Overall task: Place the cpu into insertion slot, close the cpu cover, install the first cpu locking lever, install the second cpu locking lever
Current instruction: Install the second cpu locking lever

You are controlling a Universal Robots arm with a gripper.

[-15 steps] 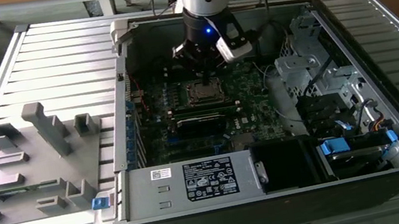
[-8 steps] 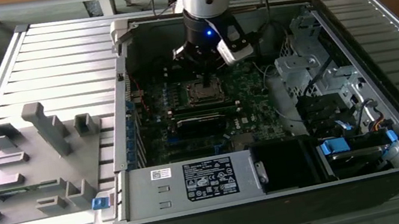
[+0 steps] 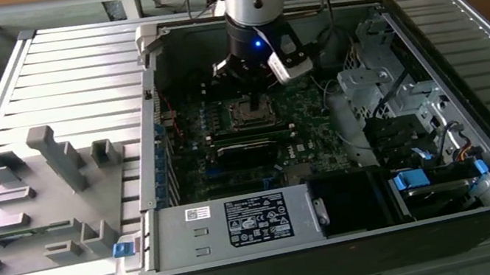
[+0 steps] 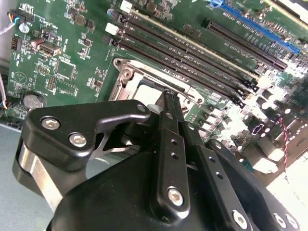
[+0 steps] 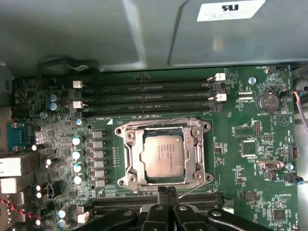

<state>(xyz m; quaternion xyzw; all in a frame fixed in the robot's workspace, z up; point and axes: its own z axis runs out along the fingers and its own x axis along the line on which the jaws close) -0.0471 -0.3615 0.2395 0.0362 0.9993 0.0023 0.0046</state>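
Observation:
The cpu [image 5: 163, 155], a silver-grey square, lies in the insertion slot [image 5: 131, 155] on the green motherboard. The shiny cpu cover [image 5: 199, 154] lies flat around it as a frame. One thin wire lever [image 5: 154, 120] runs along the frame's side by the memory slots. Another wire lever [image 5: 190, 189] angles out at the opposite side, right by my fingertips. My gripper [image 5: 166, 190] is shut with nothing in it, its tips just off the socket's edge. In the second wrist view the gripper [image 4: 168, 95] hangs over the cover [image 4: 126, 76]. In the exterior view the gripper [image 3: 255, 100] stands over the socket [image 3: 252, 115] inside the case.
Long black memory slots [image 5: 144, 96] run beside the socket. A black module [image 3: 248, 154] sits nearer the power supply [image 3: 239, 222]. The drive cage and cables [image 3: 399, 104] fill the exterior view's right. A grey fixture [image 3: 37, 202] stands on the slatted table outside the case.

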